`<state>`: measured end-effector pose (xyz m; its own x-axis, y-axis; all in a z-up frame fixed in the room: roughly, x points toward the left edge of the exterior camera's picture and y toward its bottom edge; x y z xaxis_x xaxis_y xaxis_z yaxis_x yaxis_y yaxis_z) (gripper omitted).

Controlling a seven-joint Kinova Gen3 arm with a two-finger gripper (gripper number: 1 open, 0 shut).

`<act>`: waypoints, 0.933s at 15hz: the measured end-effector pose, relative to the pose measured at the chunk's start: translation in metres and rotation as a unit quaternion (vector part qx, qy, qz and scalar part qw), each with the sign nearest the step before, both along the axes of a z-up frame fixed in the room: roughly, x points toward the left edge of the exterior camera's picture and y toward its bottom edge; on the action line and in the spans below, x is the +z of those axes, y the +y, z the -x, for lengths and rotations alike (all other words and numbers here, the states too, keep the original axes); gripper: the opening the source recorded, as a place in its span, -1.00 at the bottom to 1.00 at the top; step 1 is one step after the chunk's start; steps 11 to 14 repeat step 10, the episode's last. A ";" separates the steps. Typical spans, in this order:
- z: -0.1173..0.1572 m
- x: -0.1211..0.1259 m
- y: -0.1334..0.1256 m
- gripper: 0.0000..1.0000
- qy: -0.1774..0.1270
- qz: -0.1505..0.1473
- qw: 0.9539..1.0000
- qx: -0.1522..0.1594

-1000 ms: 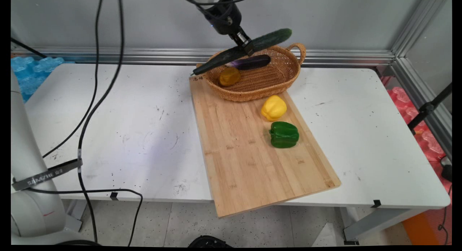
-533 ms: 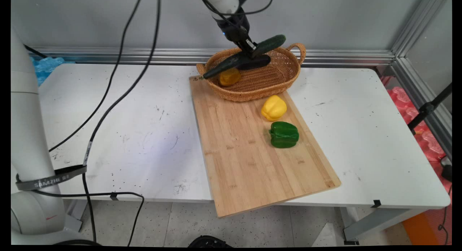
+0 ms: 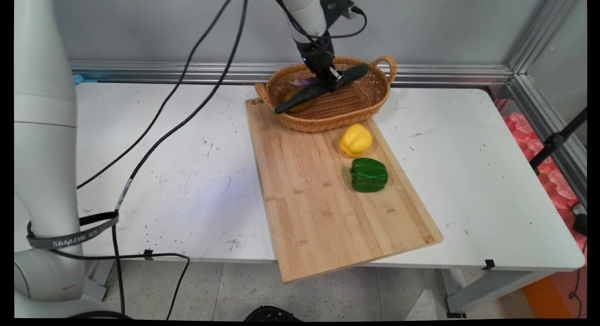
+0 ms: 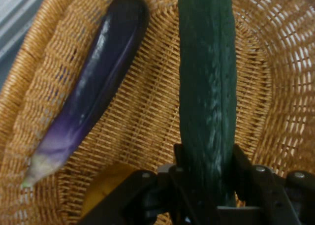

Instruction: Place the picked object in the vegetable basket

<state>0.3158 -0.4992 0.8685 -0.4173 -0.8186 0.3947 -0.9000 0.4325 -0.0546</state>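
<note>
My gripper (image 3: 332, 80) is shut on a long dark green cucumber (image 3: 323, 86), held by its middle low inside the wicker basket (image 3: 370, 105). The cucumber slants across the basket, its left end over the near-left rim. In the hand view the cucumber (image 4: 207, 92) runs straight up from the gripper (image 4: 206, 178), close over the woven floor of the basket (image 4: 142, 126). A purple eggplant (image 4: 91, 87) lies beside it in the basket. A yellow-orange vegetable (image 3: 295, 101) sits in the basket's left part, partly hidden by the cucumber.
The basket rests on the far end of a wooden cutting board (image 3: 318, 208) that juts over the table's (image 3: 468, 176) near edge. A yellow bell pepper (image 3: 355, 140) and a green bell pepper (image 3: 369, 174) lie on the board. Black cables (image 3: 164, 129) hang over the left side.
My gripper has come down and slightly right with the cucumber, from above the basket's rim to low inside it. The peppers and board have not moved.
</note>
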 end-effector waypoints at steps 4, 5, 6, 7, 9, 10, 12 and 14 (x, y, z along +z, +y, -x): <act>0.008 -0.015 -0.012 1.00 -0.007 -0.014 1.000 0.003; 0.010 -0.017 -0.015 1.00 -0.009 -0.016 1.000 0.002; 0.011 -0.020 -0.017 1.00 -0.011 -0.018 1.000 0.002; 0.013 -0.021 -0.020 1.00 -0.012 -0.019 1.000 0.000; 0.014 -0.022 -0.023 1.00 -0.014 -0.018 1.000 -0.004; 0.015 -0.021 -0.025 1.00 -0.015 -0.016 1.000 -0.007; 0.015 -0.021 -0.025 1.00 -0.015 -0.016 1.000 -0.007; 0.015 -0.021 -0.025 1.00 -0.015 -0.016 1.000 -0.007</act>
